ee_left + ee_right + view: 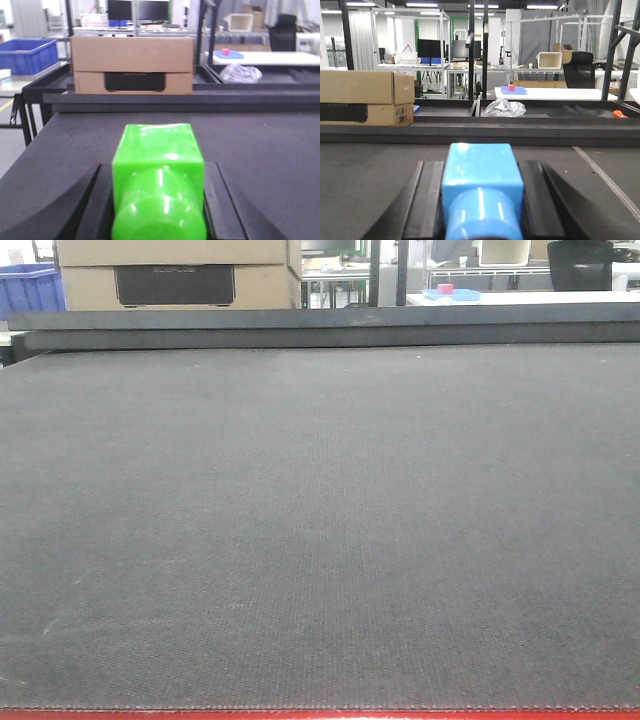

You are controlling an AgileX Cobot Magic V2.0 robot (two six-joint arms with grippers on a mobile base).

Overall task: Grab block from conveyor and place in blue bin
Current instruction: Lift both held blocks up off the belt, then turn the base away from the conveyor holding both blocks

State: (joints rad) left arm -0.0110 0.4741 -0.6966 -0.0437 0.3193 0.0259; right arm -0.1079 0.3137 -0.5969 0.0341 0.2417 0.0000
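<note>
- My left gripper (pixel 157 169) is empty, with its own green fingertips in view, and my right gripper (pixel 481 167) is empty, with its own blue fingertips in view. No block sits between the dark fingers (pixel 92 200)
- No block lies on the belt (pixel 320 540) in the front view. With both grippers empty, I judge the step in hand to be waiting for a block to come along the belt, to go in the blue bin (pixel 27 55), which is at the upper left of the left wrist frame, beyond the belt's far left corner
- To do the carry well, once a block is gripped: lift before swinging, hold the grip firm, clear the dark rail (pixel 175 97) and the cardboard box (pixel 132 65), and release only over the bin's opening
- Pose: both wrists sit low and level, pointing along the belt at its far edge. Neither arm shows in the front view
</note>
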